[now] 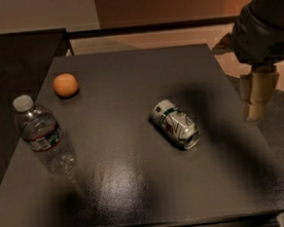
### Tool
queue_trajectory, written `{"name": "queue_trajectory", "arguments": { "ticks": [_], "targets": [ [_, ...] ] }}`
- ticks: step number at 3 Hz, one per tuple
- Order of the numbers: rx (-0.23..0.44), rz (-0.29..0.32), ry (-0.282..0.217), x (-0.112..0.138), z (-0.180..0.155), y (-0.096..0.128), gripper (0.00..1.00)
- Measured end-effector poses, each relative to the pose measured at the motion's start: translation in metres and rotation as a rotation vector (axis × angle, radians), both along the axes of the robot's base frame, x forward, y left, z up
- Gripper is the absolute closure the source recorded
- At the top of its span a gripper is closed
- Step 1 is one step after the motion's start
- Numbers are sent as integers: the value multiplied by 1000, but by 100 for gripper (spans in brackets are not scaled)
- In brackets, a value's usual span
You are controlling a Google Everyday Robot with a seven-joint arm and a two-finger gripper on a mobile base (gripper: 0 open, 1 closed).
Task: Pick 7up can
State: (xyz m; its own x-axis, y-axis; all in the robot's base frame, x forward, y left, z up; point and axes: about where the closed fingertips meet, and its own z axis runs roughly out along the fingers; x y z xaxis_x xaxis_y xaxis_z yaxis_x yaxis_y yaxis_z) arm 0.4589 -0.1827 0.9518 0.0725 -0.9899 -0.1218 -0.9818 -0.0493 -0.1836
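The 7up can [175, 124] lies on its side near the middle of the dark table [138, 194]. It is silver-white with green bands and a red spot, and its open end points toward the front right. My gripper [257, 96] hangs from the grey arm at the right edge of the table, to the right of the can and well apart from it. It holds nothing that I can see.
A clear plastic water bottle [43, 137] with a white cap stands at the table's left side. An orange [65, 85] sits at the back left. A darker counter [16, 60] adjoins the table on the left. Floor shows beyond the right edge.
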Motion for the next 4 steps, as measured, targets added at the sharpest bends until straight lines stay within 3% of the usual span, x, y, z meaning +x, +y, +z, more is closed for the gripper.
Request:
{"name": "queue_trajectory", "arguments": {
  "ticks": [2,4],
  "targets": [
    [-61,453,72,23,-29,47,0],
    [-32,852,79,20,-44,80,0]
  ]
}}
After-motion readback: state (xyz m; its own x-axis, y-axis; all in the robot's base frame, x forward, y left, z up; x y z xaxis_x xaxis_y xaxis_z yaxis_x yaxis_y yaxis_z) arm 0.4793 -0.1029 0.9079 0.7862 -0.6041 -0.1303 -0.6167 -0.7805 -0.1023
